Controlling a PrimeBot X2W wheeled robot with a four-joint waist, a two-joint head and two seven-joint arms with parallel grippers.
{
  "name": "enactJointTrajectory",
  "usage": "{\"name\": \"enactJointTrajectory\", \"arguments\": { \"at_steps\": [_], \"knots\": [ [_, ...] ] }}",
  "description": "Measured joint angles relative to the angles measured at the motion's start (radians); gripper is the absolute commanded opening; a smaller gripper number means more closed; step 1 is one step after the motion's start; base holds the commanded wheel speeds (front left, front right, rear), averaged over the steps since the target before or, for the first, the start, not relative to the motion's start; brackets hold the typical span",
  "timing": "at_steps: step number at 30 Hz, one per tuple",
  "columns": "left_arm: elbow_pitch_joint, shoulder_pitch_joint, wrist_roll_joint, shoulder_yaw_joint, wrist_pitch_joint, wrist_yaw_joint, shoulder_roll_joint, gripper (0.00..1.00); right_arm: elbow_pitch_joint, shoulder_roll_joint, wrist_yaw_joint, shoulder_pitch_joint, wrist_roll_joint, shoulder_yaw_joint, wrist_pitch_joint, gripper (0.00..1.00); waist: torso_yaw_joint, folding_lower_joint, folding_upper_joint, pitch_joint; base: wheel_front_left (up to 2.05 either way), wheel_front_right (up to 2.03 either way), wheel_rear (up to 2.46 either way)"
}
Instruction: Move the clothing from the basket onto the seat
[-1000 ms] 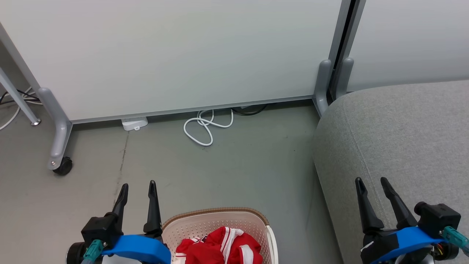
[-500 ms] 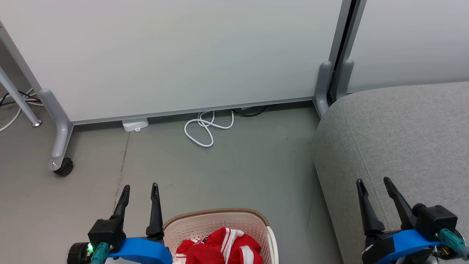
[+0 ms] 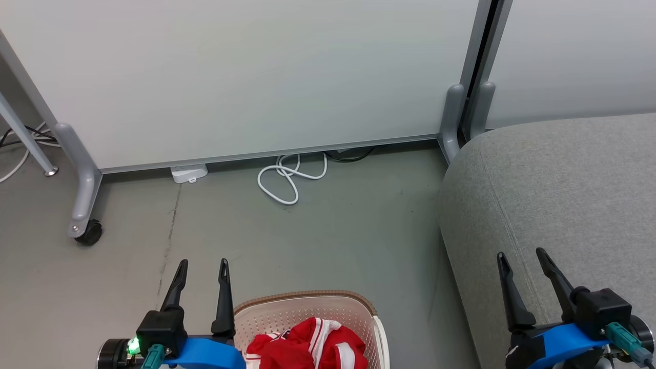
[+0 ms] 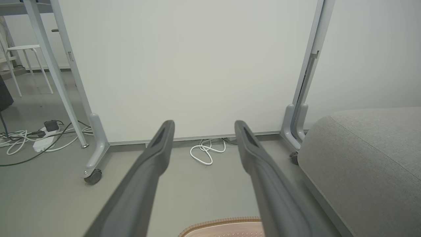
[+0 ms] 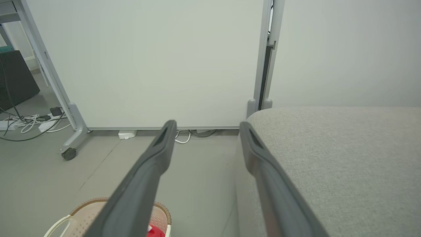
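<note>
The red clothing (image 3: pixel 307 346) with white stripes lies bunched in the cream basket (image 3: pixel 307 300), which stands on the floor at the bottom middle of the head view. The basket's brown rim (image 4: pixel 223 223) shows at the bottom of the left wrist view, and the basket (image 5: pixel 82 214) with a red scrap (image 5: pixel 154 230) in the right wrist view. My left gripper (image 3: pixel 202 266) hangs open just left of the basket. My right gripper (image 3: pixel 520 256) is open over the front edge of the grey seat (image 3: pixel 564 195). Neither holds anything.
A white partition on grey wheeled feet (image 3: pixel 82 205) stands behind the floor. A coiled white cable (image 3: pixel 287 179) and a small white box (image 3: pixel 188 172) lie at its base. More cables and a power strip (image 4: pixel 39 141) lie to the far left.
My left gripper has drifted a little right, closer to the basket. The right gripper has stayed in place. Basket and clothing are unmoved.
</note>
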Motion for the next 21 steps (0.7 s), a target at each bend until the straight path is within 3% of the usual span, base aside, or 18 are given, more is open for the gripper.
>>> {"name": "enactJointTrajectory", "arguments": {
  "at_steps": [15,21],
  "knots": [
    [-0.001,0.001,-0.007,-0.007,-0.009,0.002,0.000,1.00,0.003,-0.001,0.001,0.002,-0.006,0.006,-0.005,1.00,-0.004,0.0000,0.0000,0.012,0.00,0.00,0.00],
    [0.038,0.009,-0.014,-0.009,0.001,0.003,0.011,1.00,-0.007,-0.001,0.001,-0.020,-0.007,0.047,-0.007,1.00,-0.078,0.0000,0.0000,0.055,0.00,0.00,0.00]
  ]
}}
